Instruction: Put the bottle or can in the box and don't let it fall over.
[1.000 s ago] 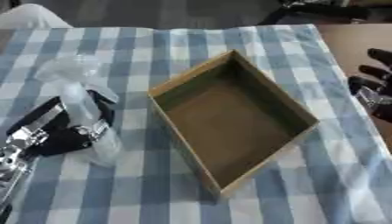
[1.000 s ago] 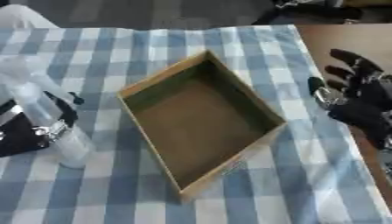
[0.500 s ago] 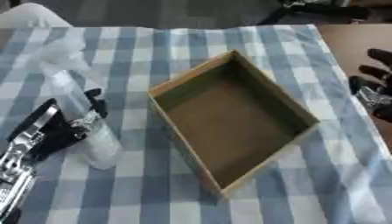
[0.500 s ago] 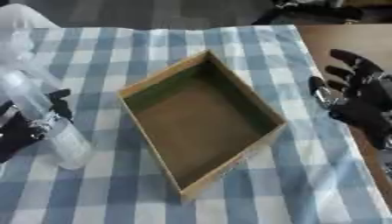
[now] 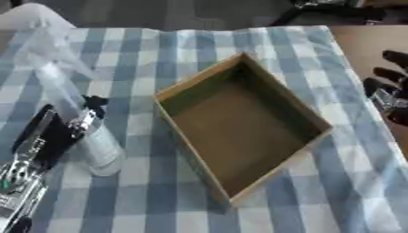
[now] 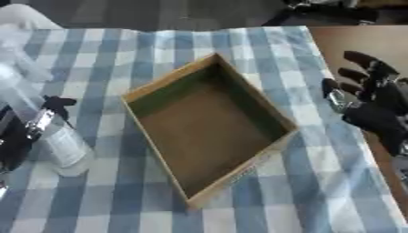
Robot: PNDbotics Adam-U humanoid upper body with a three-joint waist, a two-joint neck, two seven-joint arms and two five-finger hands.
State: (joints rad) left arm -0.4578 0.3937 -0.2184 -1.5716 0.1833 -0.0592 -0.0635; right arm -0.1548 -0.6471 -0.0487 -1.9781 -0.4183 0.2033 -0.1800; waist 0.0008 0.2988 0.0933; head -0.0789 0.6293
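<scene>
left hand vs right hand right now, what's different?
The left hand is curled round the clear bottle on the checked cloth, left of the box. The right hand holds nothing, fingers spread upward, off the cloth's right edge. Both are black with silver parts.

Work surface: table covered by a blue-and-white checked cloth (image 5: 239, 38), lying slightly askew in view. Bare brown tabletop (image 6: 343, 38) shows past the cloth's right edge. Beyond the far edge, a dark grey floor (image 5: 183, 13). Dark, indistinct equipment (image 6: 327, 9) stands at upper right. A pale rounded shape (image 5: 32, 18) sits at the far left corner. Lighting even, no hard shadows.
</scene>
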